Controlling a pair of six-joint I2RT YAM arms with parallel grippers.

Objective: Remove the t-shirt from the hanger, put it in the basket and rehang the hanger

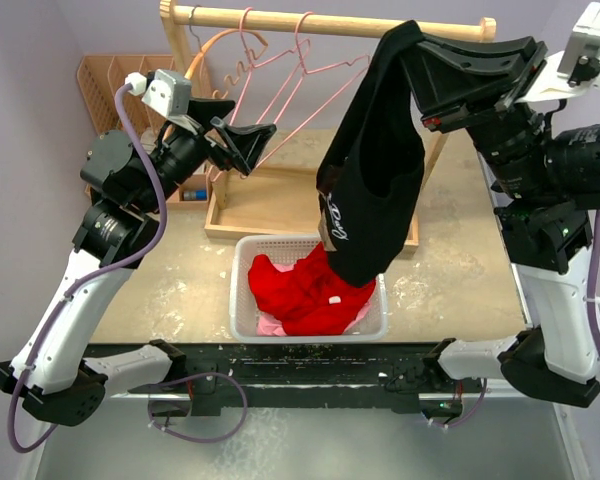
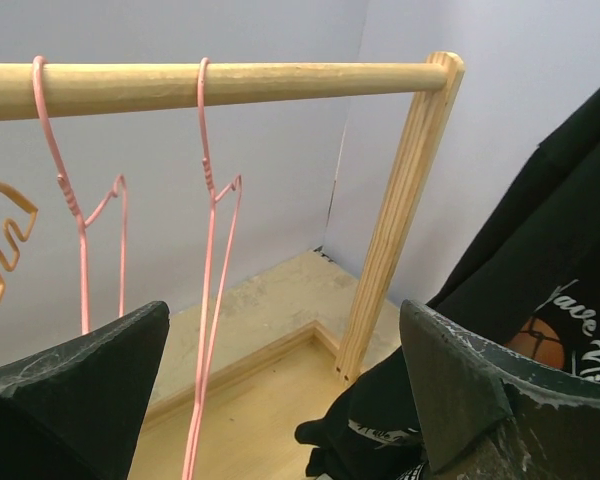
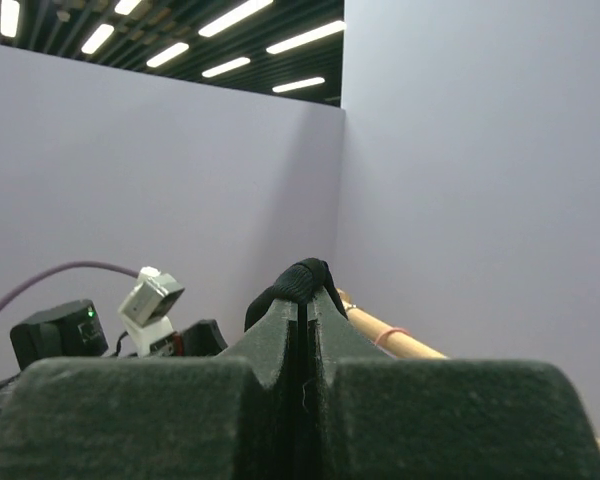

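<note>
A black t-shirt (image 1: 375, 180) with white print hangs free from my right gripper (image 1: 405, 35), which is shut on a fold of it (image 3: 300, 281) high beside the wooden rail (image 1: 330, 20). Its lower end hangs above the white basket (image 1: 242, 300). Two bare pink hangers (image 1: 295, 75) hang on the rail; they also show in the left wrist view (image 2: 215, 230). My left gripper (image 1: 242, 140) is open and empty, left of the shirt, near the hangers. The shirt also shows at the right of the left wrist view (image 2: 540, 290).
The basket holds red clothing (image 1: 305, 290). An orange hanger (image 1: 215, 50) hangs at the rail's left. The rack stands on a wooden base tray (image 1: 270, 200) with an upright post (image 2: 395, 210). A wooden slotted organiser (image 1: 105, 80) stands at the back left.
</note>
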